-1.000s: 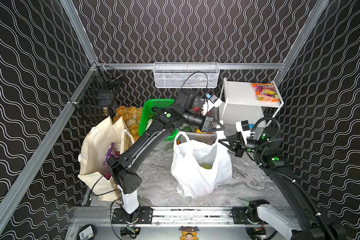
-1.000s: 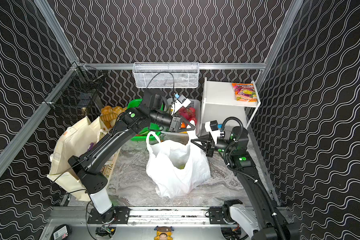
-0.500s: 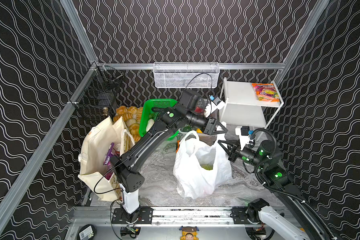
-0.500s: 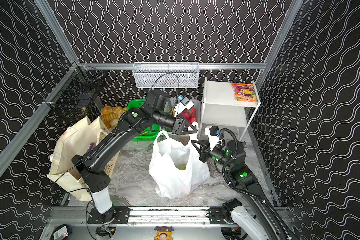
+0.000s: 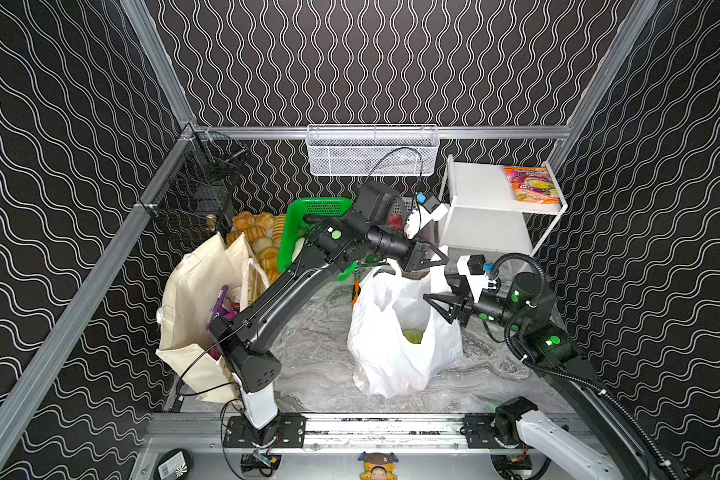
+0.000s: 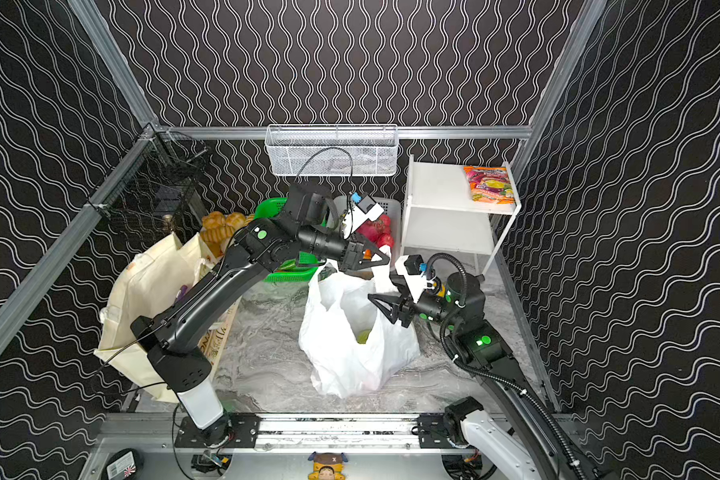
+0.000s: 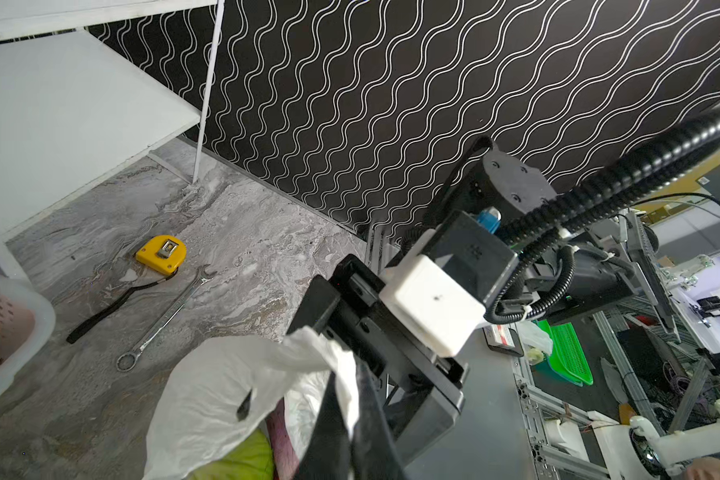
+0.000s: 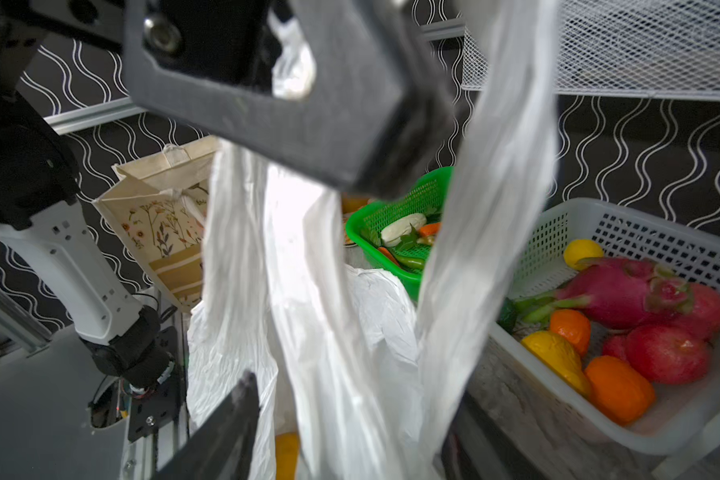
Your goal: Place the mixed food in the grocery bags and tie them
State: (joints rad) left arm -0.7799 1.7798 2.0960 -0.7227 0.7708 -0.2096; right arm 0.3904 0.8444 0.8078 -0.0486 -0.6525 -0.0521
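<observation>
Half holding the white plastic carrier bag (image 5: 391, 353) standing mid-table, pinching one loop handle (image 7: 308, 353) in the clamped-shut left gripper (image 5: 441, 261) with the right gripper (image 5: 436, 287) spread empty just beside it, risking thin film slipping or tearing under pull.

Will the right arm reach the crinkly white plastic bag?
Probably yes: the right gripper is open beside the crinkly white plastic bag, nothing between them; the left gripper holds its handle.

Back: I see a white wire-mesh basket (image 5: 371, 151) hanging high.
Right corner: a white metal shelf unit (image 5: 487, 199) stands there.
Tools: I spot a yellow tape measure (image 7: 161, 254) near a silver spanner (image 7: 165, 318).
</observation>
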